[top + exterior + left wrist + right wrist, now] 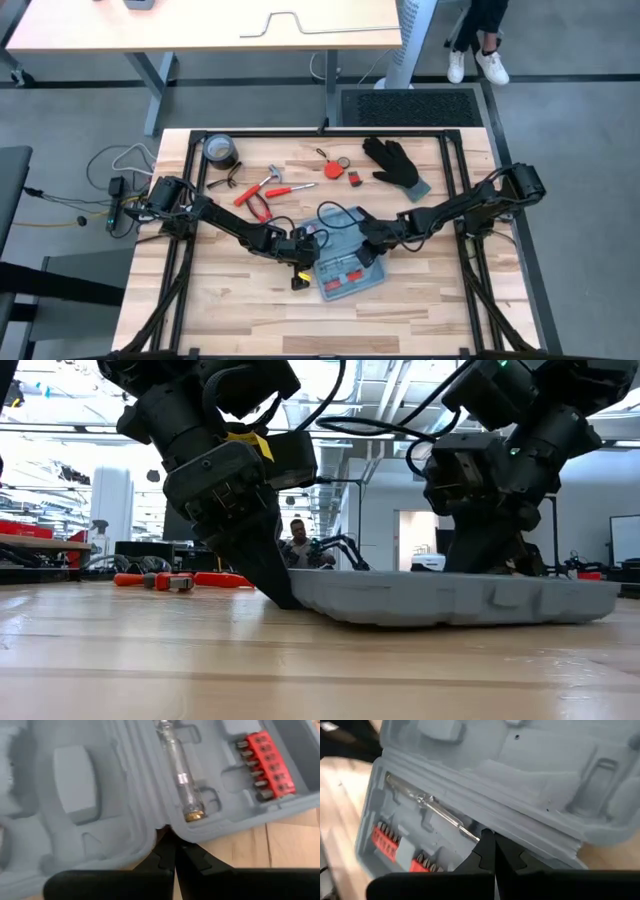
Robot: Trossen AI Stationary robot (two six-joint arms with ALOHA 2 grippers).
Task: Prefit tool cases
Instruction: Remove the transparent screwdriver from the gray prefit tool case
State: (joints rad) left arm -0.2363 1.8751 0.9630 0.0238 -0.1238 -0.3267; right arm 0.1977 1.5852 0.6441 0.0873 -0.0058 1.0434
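Note:
The blue-grey tool case [345, 268] lies open and flat on the wooden table, a little near of centre. Its moulded recesses hold a clear-handled screwdriver [181, 780] and a red bit holder [267, 765]. My left gripper [172, 851] is shut at the case's left end. My right gripper [487, 849] is shut over the case's right side, at the ridge between the two halves. In the low view the left fingers [272, 575] slant down to the table beside the case [450, 600]. My left gripper's shut fingertips meet the case's outer rim at the notch where its two halves join [167, 826]. They come slanting down from the table's left. The case rests flat on the table. My right gripper's shut fingertips stand at the ridge between the case's halves [492, 827], coming from above; I cannot tell whether they touch it.
Farther back on the table lie a dark tape roll [220, 151], red-handled pliers [255, 203] and a hammer [275, 180], small red items [338, 166] and a black glove [395, 163]. A black cable [340, 213] loops just behind the case. A black frame [470, 260] borders the table.

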